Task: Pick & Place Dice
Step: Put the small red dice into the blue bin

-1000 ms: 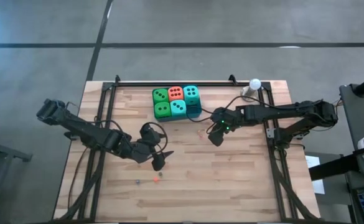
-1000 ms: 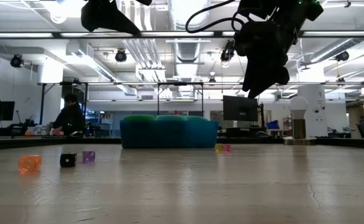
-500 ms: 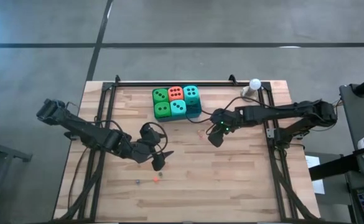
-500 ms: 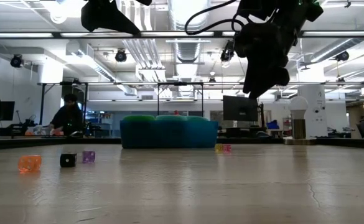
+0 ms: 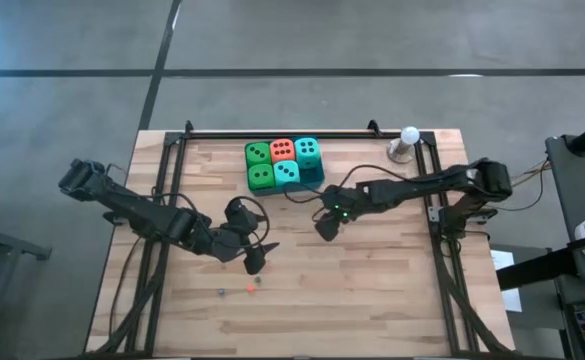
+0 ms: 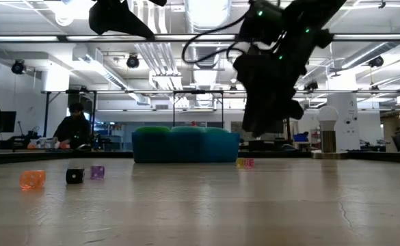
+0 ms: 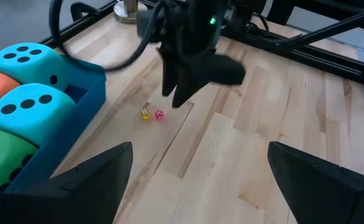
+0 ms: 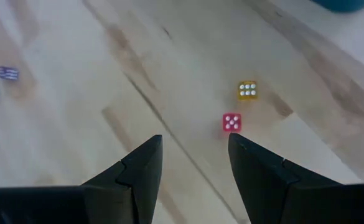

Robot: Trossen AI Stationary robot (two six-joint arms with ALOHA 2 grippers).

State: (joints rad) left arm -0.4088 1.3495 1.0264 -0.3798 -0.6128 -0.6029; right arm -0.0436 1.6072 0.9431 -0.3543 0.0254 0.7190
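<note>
Presently: five foam dice (image 5: pixel 283 162), two green, two teal, one orange-red, packed in the blue tray (image 7: pixel 85 93) at the worktop's (image 5: pixel 392 270) far edge. Right gripper (image 8: pixel 191 158) hangs above a tiny red die (image 8: pixel 232 122) and yellow die (image 8: pixel 247 90), jaws parted, grasping nothing. Left gripper (image 7: pixel 197 171) mid-worktop, jaws spread wide, empty.

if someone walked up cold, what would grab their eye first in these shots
Probably the five big foam dice, green, teal and orange-red, packed into the blue tray at the far edge of the table. Next, the right gripper hanging, jaws apart, over the bare wood near two tiny dice, one pink and one yellow. The left gripper waits open, nearer the front.
</note>
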